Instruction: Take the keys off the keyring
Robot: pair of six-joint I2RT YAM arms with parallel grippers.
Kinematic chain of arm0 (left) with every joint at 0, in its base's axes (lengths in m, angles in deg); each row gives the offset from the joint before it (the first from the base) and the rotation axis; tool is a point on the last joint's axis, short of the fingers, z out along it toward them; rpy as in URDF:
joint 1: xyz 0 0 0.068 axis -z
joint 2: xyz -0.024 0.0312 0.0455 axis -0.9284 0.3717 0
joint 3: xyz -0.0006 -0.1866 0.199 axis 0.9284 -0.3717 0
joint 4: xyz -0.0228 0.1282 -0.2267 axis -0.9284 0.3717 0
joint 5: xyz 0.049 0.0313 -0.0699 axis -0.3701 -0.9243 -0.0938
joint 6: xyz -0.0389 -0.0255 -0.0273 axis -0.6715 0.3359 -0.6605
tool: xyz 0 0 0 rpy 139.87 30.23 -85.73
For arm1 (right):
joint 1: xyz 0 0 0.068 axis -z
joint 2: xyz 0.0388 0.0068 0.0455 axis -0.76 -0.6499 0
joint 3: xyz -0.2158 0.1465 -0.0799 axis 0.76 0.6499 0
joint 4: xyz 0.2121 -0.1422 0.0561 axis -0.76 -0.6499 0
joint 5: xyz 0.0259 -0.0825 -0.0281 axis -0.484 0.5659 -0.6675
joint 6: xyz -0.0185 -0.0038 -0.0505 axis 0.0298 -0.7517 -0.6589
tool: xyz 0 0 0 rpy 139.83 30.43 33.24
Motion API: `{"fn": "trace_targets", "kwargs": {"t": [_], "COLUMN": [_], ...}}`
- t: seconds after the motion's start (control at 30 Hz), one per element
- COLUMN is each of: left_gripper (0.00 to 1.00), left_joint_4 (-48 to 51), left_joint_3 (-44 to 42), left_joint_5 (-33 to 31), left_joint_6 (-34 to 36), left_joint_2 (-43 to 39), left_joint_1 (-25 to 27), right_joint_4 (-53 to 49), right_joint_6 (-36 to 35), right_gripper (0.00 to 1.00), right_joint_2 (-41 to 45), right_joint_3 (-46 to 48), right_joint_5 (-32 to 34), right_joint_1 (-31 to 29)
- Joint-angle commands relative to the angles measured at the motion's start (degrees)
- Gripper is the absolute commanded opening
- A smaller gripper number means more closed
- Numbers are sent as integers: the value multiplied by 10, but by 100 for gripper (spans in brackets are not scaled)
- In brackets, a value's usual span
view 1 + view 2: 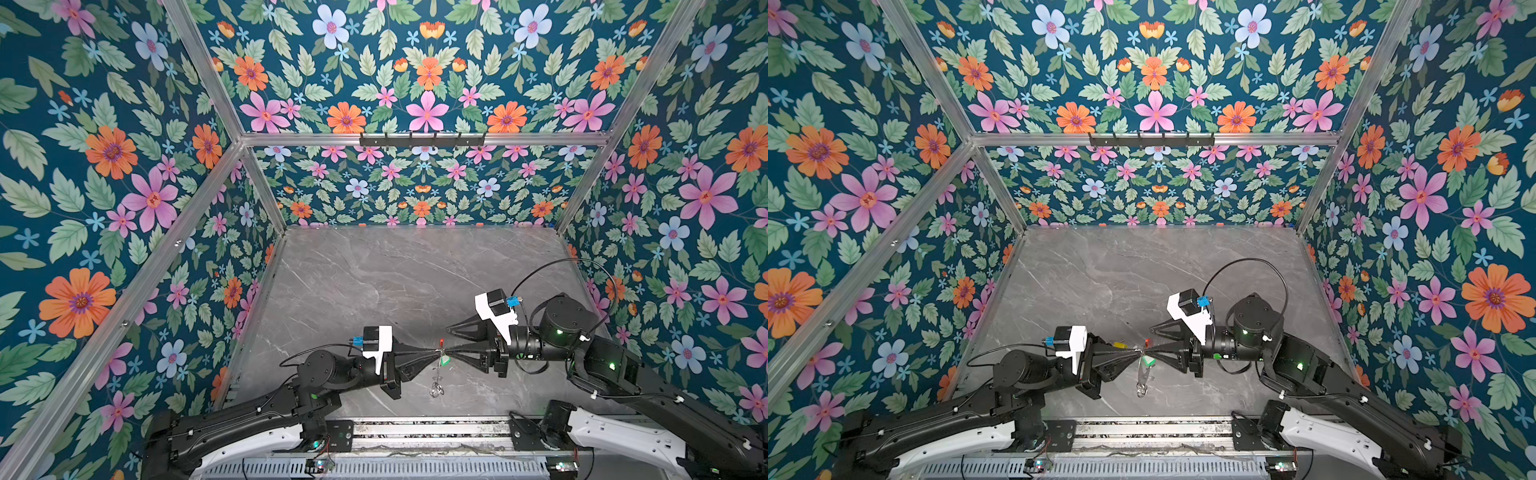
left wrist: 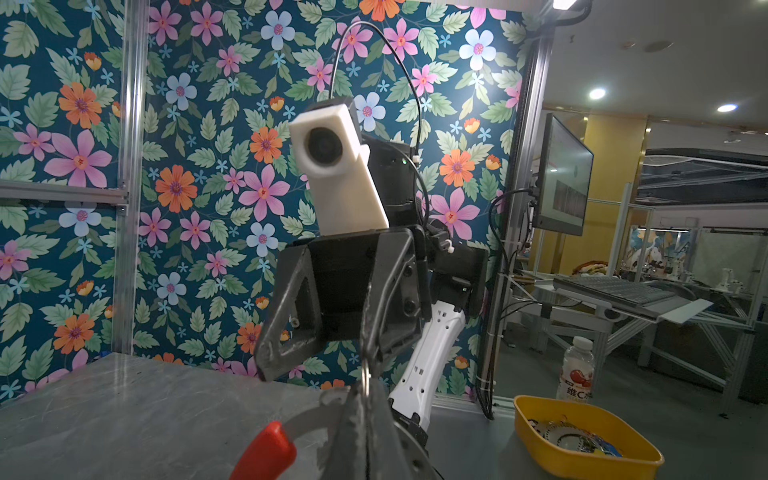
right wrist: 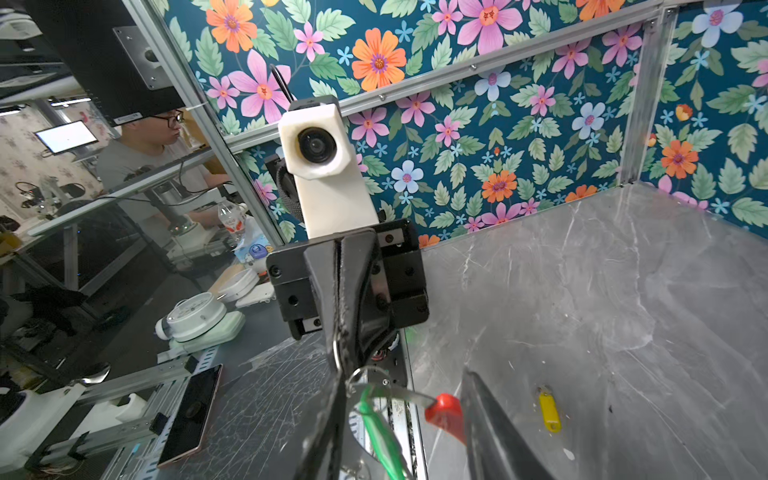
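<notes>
The left gripper (image 1: pixel 434 354) is pinching the keyring (image 3: pixel 405 395) with its jaws fully closed, holding the hoop up in the air above the marble table (image 1: pixel 374 282). The right gripper (image 1: pixel 447 342) is facing it with its jaws well apart and gripping nothing. One finger is sitting right beside the hoop and the other is standing clear.

In the right wrist view the green key (image 3: pixel 376 428) is dangling from the hoop between those open fingers, and the red sleeve (image 3: pixel 446 413) is just beside it.

The danger from here, as I judge it, is the right jaws closing on the sleeve or on bare wire instead of the green tag, since all three are crowding together. A hard tug could also be dragging the thin hoop out of the left pinch and dropping the lot. The tag is hanging loose, too (it could be swinging away as the fingers are closing).

Counting up: two keys. The green one is on the hoop, and the yellow key (image 3: pixel 549 411) is lying off it on the table, well apart. One keyring, one red sleeve, two grippers.
</notes>
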Motion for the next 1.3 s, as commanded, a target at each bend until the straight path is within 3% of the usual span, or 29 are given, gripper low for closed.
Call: {"fn": "trace_targets", "kwargs": {"t": [0.0, 0.8, 0.97, 1.0, 1.1, 1.17, 1.27], "left_gripper": [0, 0, 0, 4, 33, 40, 43], "left_joint_4": [-30, -32, -24, -18, 26, 84, 188], "left_joint_3": [-2, -11, -7, -6, -1, 10, 39], "left_joint_5": [-12, -46, -52, -54, -67, -75, -85], "left_joint_6": [-3, -2, -9, -13, -31, -43, -59], "left_joint_2": [-3, -6, -5, -7, -22, -38, -48], "left_joint_1": [-1, -1, 0, -1, -1, -1, -2], "right_joint_4": [70, 64, 51, 43, -23, -92, -184], "right_joint_6": [23, 32, 30, 29, 18, 4, -23], "right_gripper": [43, 1, 0, 0, 0, 0, 0], "right_joint_2": [3, -20, -15, -13, -9, -12, -24], "right_joint_3": [10, 16, 15, 13, -9, -33, -69], "right_joint_5": [-26, -59, -47, -41, -11, 9, 24], "right_joint_1": [0, 0, 0, 0, 0, 0, 0]}}
